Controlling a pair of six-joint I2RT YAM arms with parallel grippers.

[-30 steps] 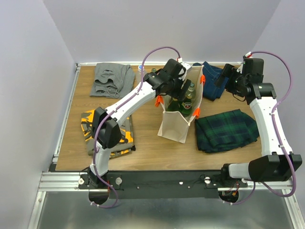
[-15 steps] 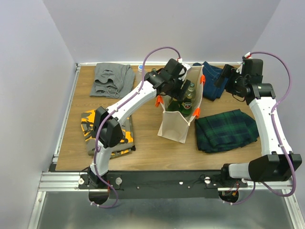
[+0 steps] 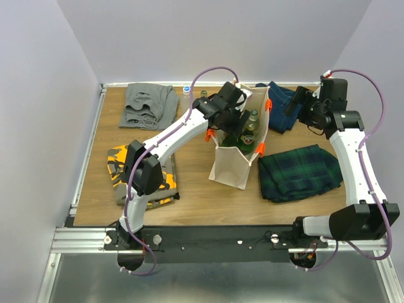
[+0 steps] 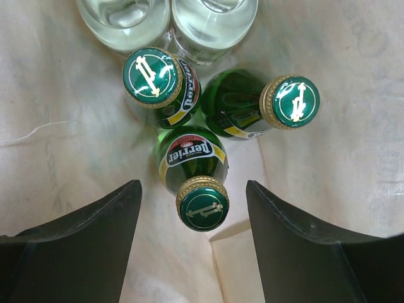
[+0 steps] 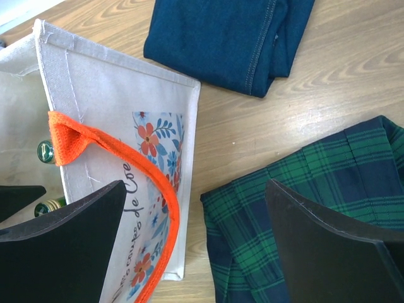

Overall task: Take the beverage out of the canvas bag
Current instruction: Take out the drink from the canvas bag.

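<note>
The canvas bag stands upright mid-table, cream with orange handles. Inside it stand three green bottles with green-and-gold caps and two clear bottles behind them. My left gripper is down in the bag's mouth, open, with its fingers either side of the nearest green bottle's cap and apart from it; in the left wrist view it holds nothing. My right gripper hovers open and empty to the right of the bag, above its side wall and the wood.
Folded clothes lie around the bag: a grey garment at the back left, an orange-and-black one at the front left, blue jeans at the back right, and green plaid cloth to the right. A small bottle stands at the back edge.
My left wrist has shifted slightly at the bag's mouth. The right arm and the bag have not moved.
</note>
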